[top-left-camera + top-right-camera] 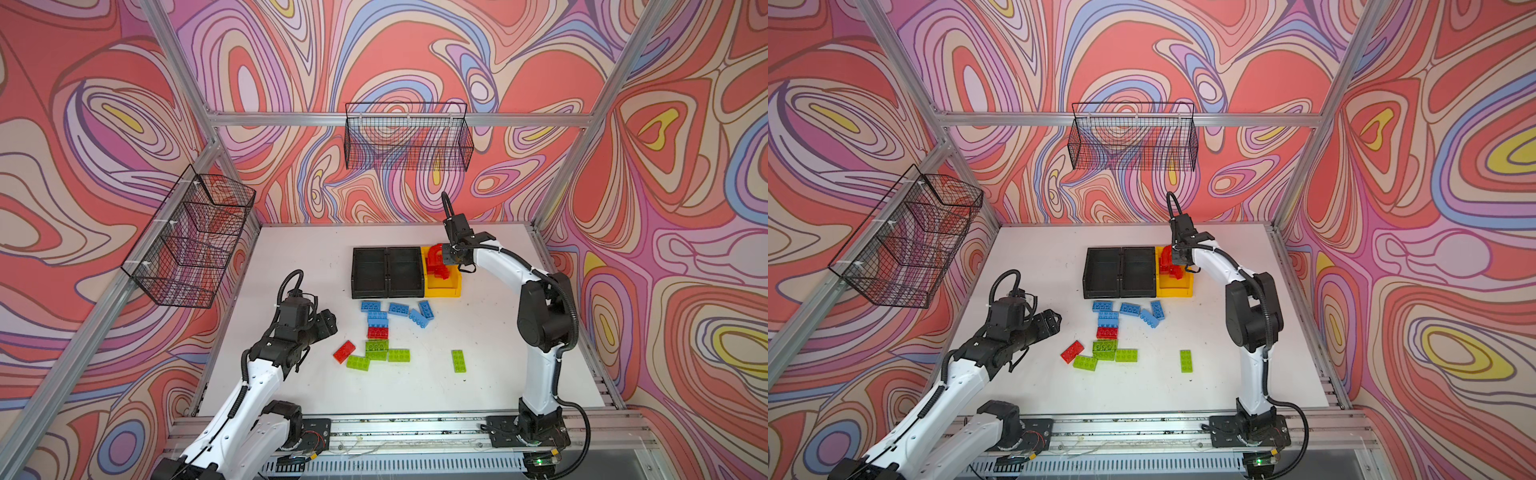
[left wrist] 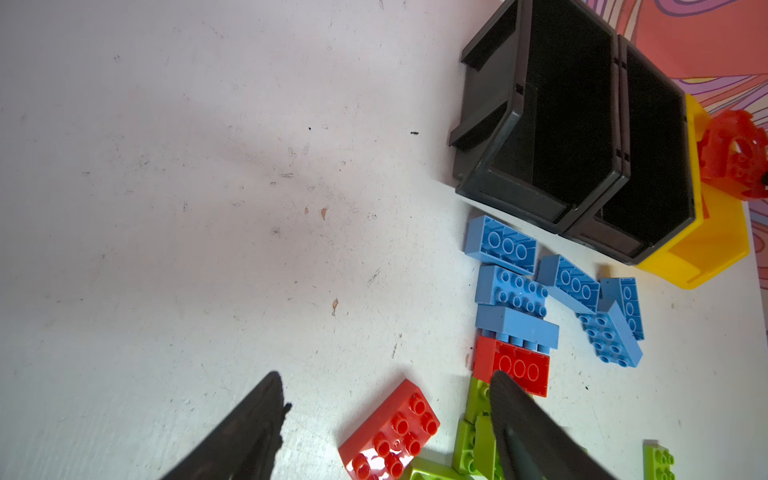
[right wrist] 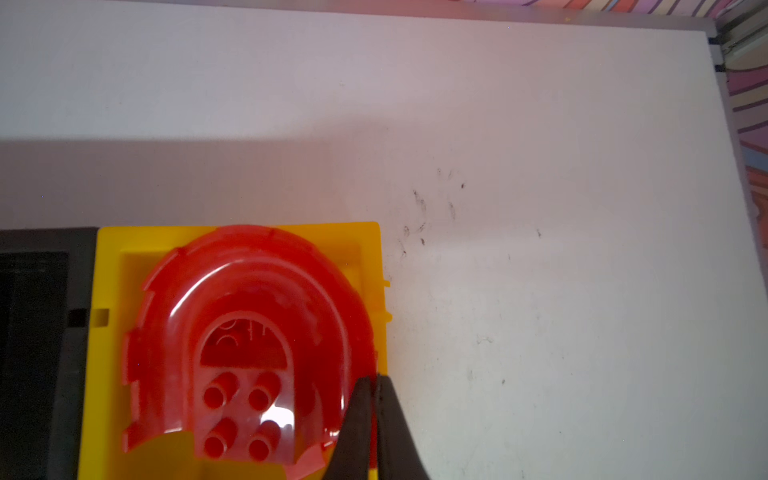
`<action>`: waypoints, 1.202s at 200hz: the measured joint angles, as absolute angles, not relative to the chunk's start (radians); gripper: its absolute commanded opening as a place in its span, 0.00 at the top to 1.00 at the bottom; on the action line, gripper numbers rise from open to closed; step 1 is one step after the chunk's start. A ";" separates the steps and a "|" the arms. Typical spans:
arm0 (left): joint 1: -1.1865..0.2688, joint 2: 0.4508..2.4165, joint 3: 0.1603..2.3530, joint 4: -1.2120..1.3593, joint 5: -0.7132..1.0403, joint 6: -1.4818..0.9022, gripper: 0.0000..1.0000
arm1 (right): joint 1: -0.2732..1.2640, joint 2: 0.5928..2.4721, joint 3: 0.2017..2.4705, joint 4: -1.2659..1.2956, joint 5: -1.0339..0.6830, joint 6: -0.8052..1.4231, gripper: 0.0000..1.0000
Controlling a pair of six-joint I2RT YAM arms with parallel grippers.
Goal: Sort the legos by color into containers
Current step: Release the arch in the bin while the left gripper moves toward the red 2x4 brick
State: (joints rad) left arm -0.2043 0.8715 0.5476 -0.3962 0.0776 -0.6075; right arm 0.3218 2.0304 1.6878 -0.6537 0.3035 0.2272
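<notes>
yellow bin (image 1: 443, 291): red brick (image 1: 441, 273) | right gripper (image 3: 376, 399) clamps red arch (image 3: 249, 266) | left gripper (image 2: 385, 374) agape

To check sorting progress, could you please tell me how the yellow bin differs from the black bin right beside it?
Colour: the yellow bin is bright yellow, the neighbouring black bin black. Contents: the yellow bin holds a red brick, and the right gripper holds a red arch over it; the black bin looks empty. Shared: both are open-topped, rectangular, alike in size, and stand side by side touching.
</notes>
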 measured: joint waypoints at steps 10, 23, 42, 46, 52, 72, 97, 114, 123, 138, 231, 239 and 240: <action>-0.204 0.874 0.547 -0.392 0.078 -0.607 0.20 | 0.326 2.029 1.699 -0.666 0.322 0.219 0.97; -0.204 0.877 0.547 -0.389 0.078 -0.607 0.20 | 0.332 2.029 1.711 -0.675 0.350 0.210 0.97; -0.204 0.881 0.546 -0.382 0.078 -0.607 0.20 | 0.360 2.029 1.725 -0.695 0.407 0.199 0.96; -0.204 0.881 0.546 -0.381 0.078 -0.607 0.20 | 0.367 2.029 1.726 -0.699 0.418 0.198 0.96; -0.204 0.881 0.545 -0.376 0.078 -0.607 0.20 | 0.379 2.029 1.727 -0.705 0.435 0.196 0.97; -0.204 0.882 0.542 -0.368 0.078 -0.607 0.20 | 0.420 2.029 1.729 -0.728 0.480 0.192 0.96; -0.204 0.886 0.542 -0.363 0.078 -0.606 0.20 | 0.466 2.029 1.737 -0.754 0.536 0.192 0.96; -0.204 0.886 0.540 -0.355 0.078 -0.606 0.20 | 0.486 2.030 1.738 -0.771 0.564 0.205 0.96; -0.204 0.888 0.536 -0.344 0.078 -0.606 0.20 | 0.494 2.031 1.737 -0.780 0.577 0.216 0.95; -0.204 0.892 0.516 -0.325 0.078 -0.606 0.20 | 0.502 2.032 1.733 -0.783 0.591 0.241 0.91; -0.204 0.918 0.490 -0.301 0.085 -0.606 0.20 | 0.504 2.045 1.711 -0.756 0.591 0.287 0.75; -0.204 0.912 0.490 -0.301 0.085 -0.606 0.20 | 0.503 2.045 1.711 -0.749 0.585 0.285 0.75; -0.204 0.912 0.490 -0.300 0.086 -0.606 0.20 | 0.503 2.045 1.711 -0.749 0.584 0.283 0.75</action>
